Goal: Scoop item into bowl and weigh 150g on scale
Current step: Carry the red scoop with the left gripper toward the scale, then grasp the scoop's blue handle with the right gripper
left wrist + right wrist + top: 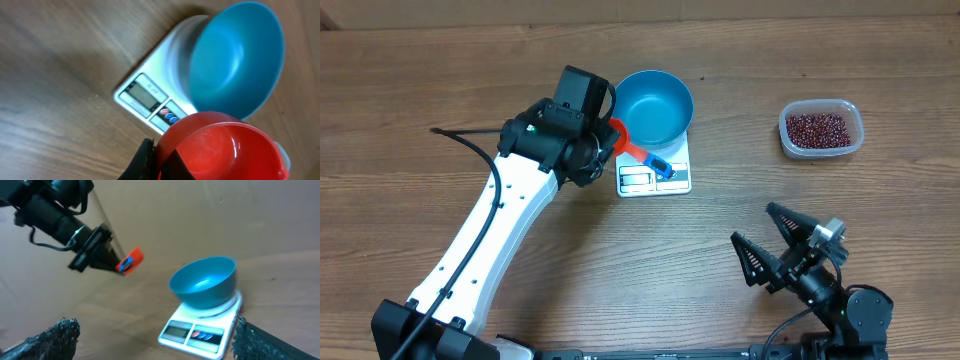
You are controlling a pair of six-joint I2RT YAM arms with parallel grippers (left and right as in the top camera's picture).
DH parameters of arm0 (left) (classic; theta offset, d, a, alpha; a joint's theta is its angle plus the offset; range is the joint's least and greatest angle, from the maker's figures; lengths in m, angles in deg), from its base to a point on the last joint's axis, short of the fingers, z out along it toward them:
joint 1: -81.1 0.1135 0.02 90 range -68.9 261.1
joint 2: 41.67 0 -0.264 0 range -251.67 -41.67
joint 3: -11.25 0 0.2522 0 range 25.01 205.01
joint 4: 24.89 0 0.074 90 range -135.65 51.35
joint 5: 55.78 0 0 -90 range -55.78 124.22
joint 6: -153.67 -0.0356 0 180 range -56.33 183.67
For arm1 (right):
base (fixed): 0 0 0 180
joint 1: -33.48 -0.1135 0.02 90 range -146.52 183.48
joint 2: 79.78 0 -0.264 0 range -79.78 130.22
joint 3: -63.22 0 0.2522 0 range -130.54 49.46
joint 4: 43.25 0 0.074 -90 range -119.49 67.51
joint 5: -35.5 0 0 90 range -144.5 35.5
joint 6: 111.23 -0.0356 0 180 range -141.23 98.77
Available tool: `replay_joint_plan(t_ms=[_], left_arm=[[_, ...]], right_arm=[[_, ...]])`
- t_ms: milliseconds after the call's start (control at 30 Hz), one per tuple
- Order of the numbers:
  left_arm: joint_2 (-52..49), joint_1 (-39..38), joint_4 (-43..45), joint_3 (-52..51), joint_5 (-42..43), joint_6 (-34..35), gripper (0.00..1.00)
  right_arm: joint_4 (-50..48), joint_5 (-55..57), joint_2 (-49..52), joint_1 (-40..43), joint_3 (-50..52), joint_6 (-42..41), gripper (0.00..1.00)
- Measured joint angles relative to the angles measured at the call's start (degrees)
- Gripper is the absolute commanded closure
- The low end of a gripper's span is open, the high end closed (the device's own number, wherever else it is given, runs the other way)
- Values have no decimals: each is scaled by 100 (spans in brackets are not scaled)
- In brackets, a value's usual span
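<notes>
While the left claw (pixel 603 143) is clamped shut on a red scoop (pixel 630 148), the beans (pixel 819 128) lie well apart to its right. They are heaped in a clear tub (pixel 860 135) at the far right of the worktop (pixel 440 60), beyond the blue bowl (pixel 655 103). That bowl sits on the scale (pixel 682 180), just right of the claw, and looks empty. The scoop's long axis runs from the claw toward the near right, its blue tip over the scale's panel. The right claw (pixel 772 245), spread wide and holding nothing, is nearer the tub, yet the scoop is with the left, so the right claw likely reaches leftward to take it. Overhead alone shows the tub. The left wrist view shows the scoop's cup empty, and the right wrist view shows the scoop held up off the worktop, left of the bowl.
</notes>
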Motion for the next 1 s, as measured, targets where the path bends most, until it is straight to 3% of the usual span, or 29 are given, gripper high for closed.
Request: replay_joint_plan(t_ms=[167, 433, 600, 767, 833, 1000], left_arm=[[0, -2, 385, -2, 219, -367, 96], [0, -116, 597, -2, 463, -782, 95], [0, -122, 584, -2, 507, -409, 96], [0, -122, 483, -2, 507, -7, 95], [0, -122, 317, -4, 507, 70, 96], [0, -122, -28, -9, 459, 446, 96]], right_arm=[[7, -363, 1005, 2, -837, -282, 0], [267, -1572, 3775, 0, -2887, -407, 0], [48, -2406, 5202, 0, -3764, -428, 0], [-555, -2817, 6105, 0, -4002, -846, 0], [-780, -2868, 6459, -7, -4002, -1139, 9], [-883, -2758, 7222, -243, -4002, -1683, 13]])
